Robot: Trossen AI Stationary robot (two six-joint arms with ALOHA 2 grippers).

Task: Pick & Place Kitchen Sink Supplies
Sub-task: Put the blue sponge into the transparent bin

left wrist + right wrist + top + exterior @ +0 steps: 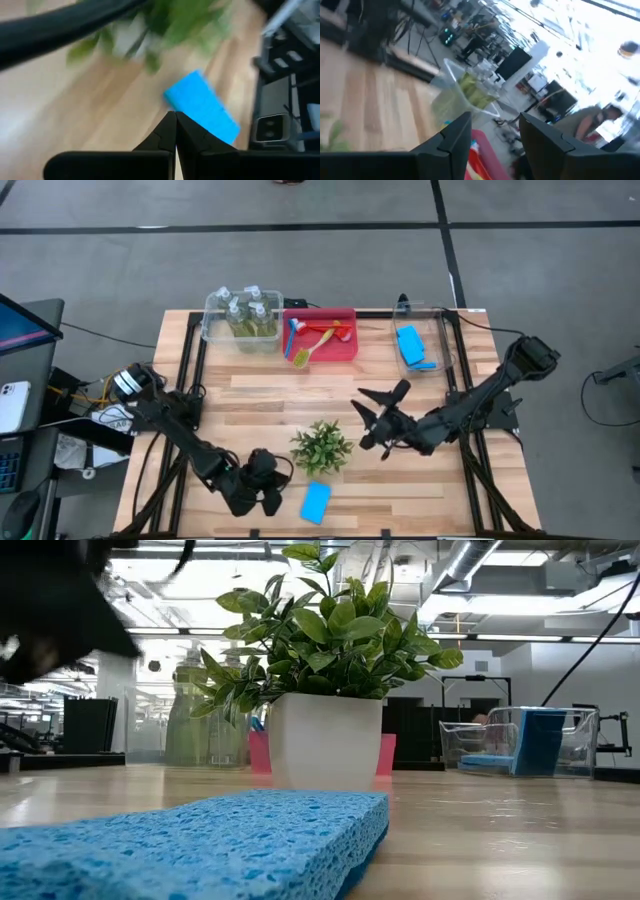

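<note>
Sponge, flat light-blue rectangle point(316, 502), lay loose on the wooden counter point(250, 395) near its front edge, just beside the small green leafy plant in a white pot point(322, 447). Left gripper point(270, 500) sat low beside the sponge, fingers pressed together, holding nothing; whether it touched the sponge could not be made out. Right gripper point(366, 411) hovered mid-counter with fingers apart and empty. Four small clear bottles of yellow-green liquid point(247, 313) stood in a clear bin point(212, 326) at the back; thin brushes point(315, 340) lay in the red bin point(345, 350), colours partly overlapping. More blue sponges point(411, 347) sat in a second clear bin point(440, 330). Left wrist view was blurred; low view cut off the near sponge.
</note>
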